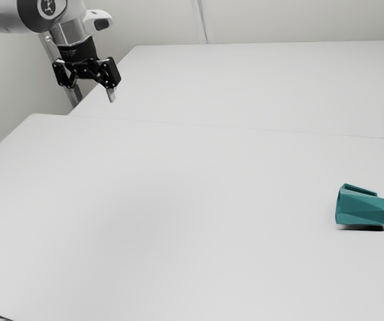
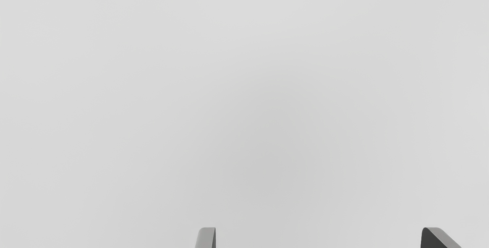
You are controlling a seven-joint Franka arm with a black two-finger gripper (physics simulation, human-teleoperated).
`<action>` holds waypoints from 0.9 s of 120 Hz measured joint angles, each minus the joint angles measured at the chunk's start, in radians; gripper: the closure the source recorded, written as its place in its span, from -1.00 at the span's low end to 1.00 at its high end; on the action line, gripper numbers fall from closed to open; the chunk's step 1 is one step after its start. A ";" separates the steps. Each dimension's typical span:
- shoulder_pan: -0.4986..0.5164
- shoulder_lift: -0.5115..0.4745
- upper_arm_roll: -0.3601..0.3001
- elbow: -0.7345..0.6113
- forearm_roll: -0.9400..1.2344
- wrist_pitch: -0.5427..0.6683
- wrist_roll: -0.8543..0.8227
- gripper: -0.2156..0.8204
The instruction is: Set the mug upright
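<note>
High at the exterior view's upper left, the black gripper (image 1: 93,93) hangs above the table's far-left part, well away from the mug. A teal faceted mug (image 1: 361,206) lies on its side near the exterior view's right edge, its handle uppermost. In the wrist view, the gripper (image 2: 319,236) is open, its two fingertips wide apart with only bare white surface beyond them.
The white table (image 1: 178,221) stretches across the exterior view. Behind it stands another white surface (image 1: 259,87), with pale walls around. A thin dark line crosses the exterior view's lower-left corner.
</note>
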 joint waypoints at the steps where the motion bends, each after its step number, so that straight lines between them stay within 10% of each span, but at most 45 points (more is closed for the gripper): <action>1: 0.000 0.000 0.000 0.000 0.000 0.000 0.000 -0.54; 48: -0.002 -0.006 -0.016 -0.035 -0.076 0.039 0.002 -0.54; 108: -0.037 -0.012 -0.025 -0.293 -0.449 0.385 0.152 -0.54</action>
